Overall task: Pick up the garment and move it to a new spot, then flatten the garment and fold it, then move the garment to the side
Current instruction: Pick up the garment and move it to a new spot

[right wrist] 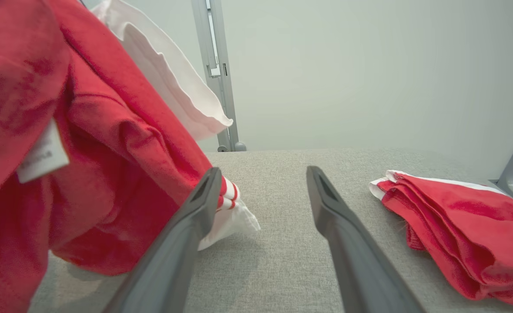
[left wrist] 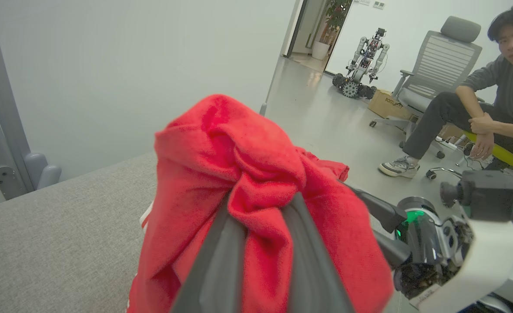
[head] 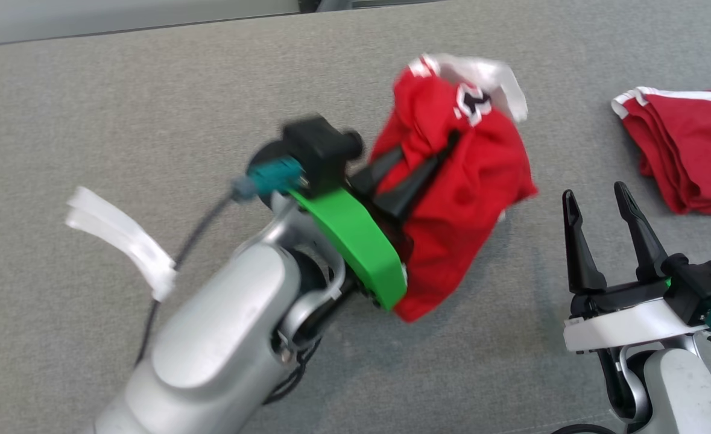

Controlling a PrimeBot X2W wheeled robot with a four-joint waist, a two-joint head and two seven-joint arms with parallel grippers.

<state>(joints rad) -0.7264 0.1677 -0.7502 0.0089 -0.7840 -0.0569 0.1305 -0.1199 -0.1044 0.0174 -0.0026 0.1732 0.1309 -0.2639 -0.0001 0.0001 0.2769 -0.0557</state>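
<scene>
- The garment (head: 451, 199), a red shirt with white trim, hangs bunched in the air to the left of the folded red stack (head: 687, 157) and well apart from it. Its white-striped cuff (right wrist: 228, 213) dangles low, at or just above the tabletop (head: 150, 90); I cannot tell which.
- My left pincer (head: 427, 147) is clamped on a thick wad of the red cloth. The fingers (left wrist: 308, 261) are nearly together, with folds spilling over both. The grip takes several layers, not one clean edge.
- My right pincer (head: 593, 191) is spread wide and holds nothing. It sits between the garment and the stack, nearer the garment.
- I judge the step in hand to be the carry to a new spot. To do it well I'd squeeze firmly and lift enough for the trailing cuff to clear the tabletop. I'd set the shirt down on bare surface far from the stack, so the two reds don't mingle.
- Lowering slowly, with a slight drag away from the stack as it lands, should lay the shirt out long rather than in a heap. That would make the flattening easier.
- Once the shirt is down, my free right pincer is well placed to take a hem or sleeve. It should avoid brushing the stack.
</scene>
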